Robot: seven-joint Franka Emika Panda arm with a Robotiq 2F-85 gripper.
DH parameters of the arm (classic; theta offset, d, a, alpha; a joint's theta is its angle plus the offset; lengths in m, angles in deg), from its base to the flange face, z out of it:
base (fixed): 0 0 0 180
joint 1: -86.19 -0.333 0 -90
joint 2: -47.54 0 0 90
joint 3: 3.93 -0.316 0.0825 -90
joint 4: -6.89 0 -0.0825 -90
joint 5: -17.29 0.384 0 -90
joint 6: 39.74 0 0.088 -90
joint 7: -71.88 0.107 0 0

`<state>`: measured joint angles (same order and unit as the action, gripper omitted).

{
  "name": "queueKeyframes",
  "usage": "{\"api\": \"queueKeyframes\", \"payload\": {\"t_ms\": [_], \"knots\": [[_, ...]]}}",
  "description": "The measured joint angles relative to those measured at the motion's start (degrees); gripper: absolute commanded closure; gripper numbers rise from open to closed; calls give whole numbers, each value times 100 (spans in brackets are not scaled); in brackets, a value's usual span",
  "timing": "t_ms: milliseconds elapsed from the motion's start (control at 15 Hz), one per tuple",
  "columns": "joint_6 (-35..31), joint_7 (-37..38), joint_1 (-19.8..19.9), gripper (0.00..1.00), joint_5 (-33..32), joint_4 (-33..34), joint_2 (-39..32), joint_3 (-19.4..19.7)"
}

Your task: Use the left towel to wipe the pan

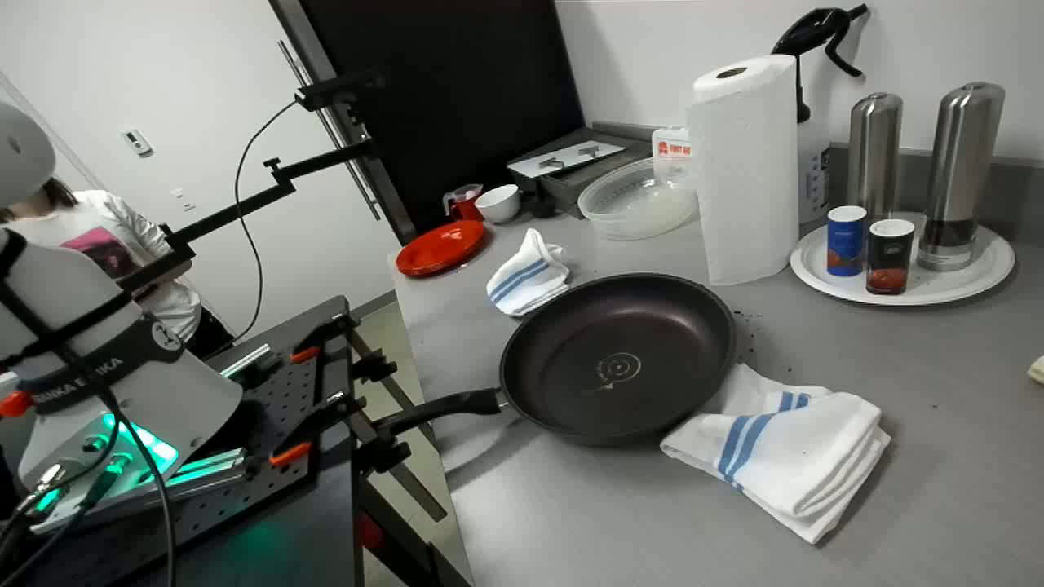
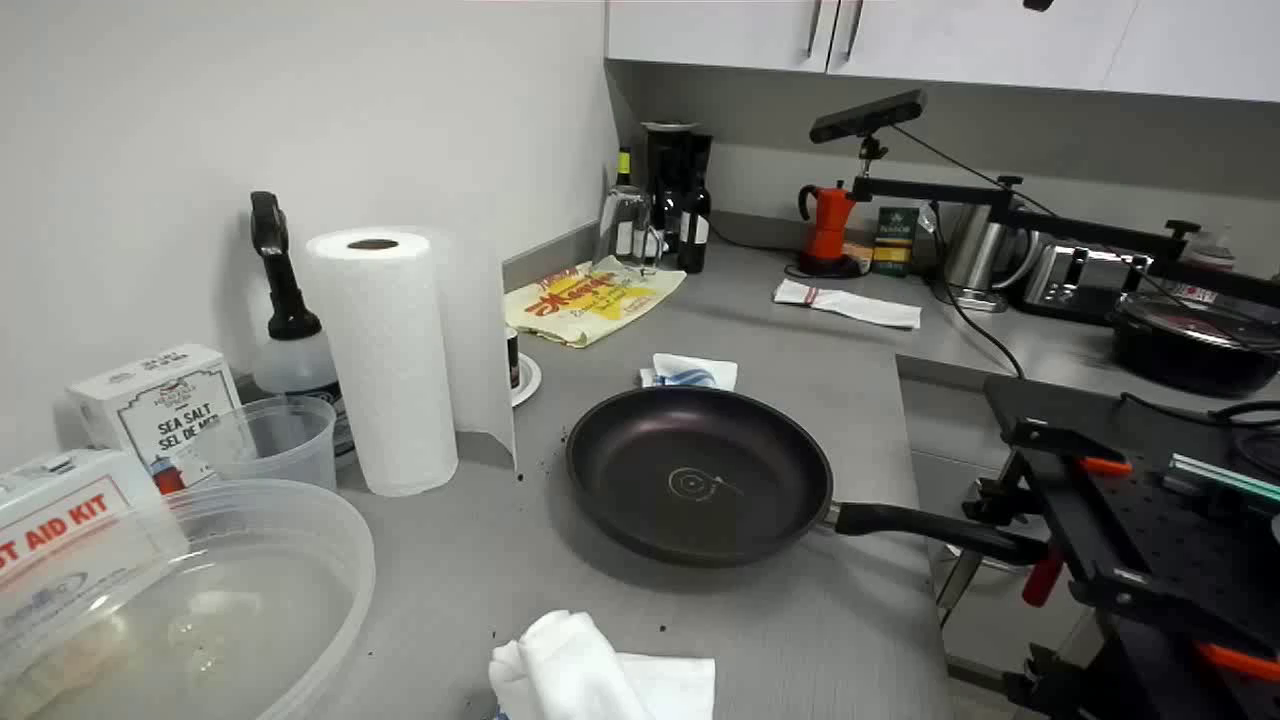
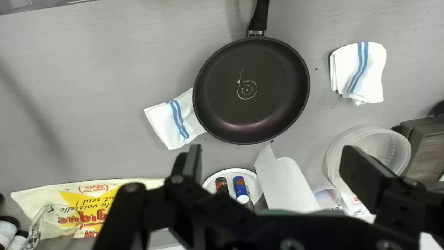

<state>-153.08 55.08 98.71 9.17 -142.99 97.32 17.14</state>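
The dark frying pan [image 1: 563, 350] [image 2: 690, 520] [image 3: 251, 104] sits upright on the grey counter, its inside bare, its handle pointing toward the robot's base. A folded white towel with blue stripes [image 3: 175, 119] lies against the pan's left side in the wrist view, its edge hidden by the rim. This towel shows in both exterior views [image 1: 783, 456] [image 2: 700, 372]. Another blue-striped white towel [image 3: 359, 73] lies apart from the pan at its right in the wrist view, and in both exterior views [image 1: 530, 273] [image 2: 600, 675]. My gripper [image 3: 272, 152] is open and empty, high above the counter.
A paper towel roll [image 1: 746, 179] stands beside the pan. A white plate [image 1: 991, 265] holds shakers and tall metal grinders. A clear plastic bowl [image 1: 632, 232], red plate [image 1: 440, 247] and white bowl [image 1: 499, 204] stand farther along. A yellow cloth [image 2: 595, 300] lies near the wall.
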Motion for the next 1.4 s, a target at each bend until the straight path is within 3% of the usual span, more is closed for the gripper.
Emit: {"api": "queueKeyframes", "payload": {"t_ms": [733,1067,1400], "knots": [[0,-50,-199,0,233,-377,-304,13],[-411,-117,-654,0,659,-874,-811,-40],[-698,-175,-1225,0,1090,-959,-1686,-299]]}}
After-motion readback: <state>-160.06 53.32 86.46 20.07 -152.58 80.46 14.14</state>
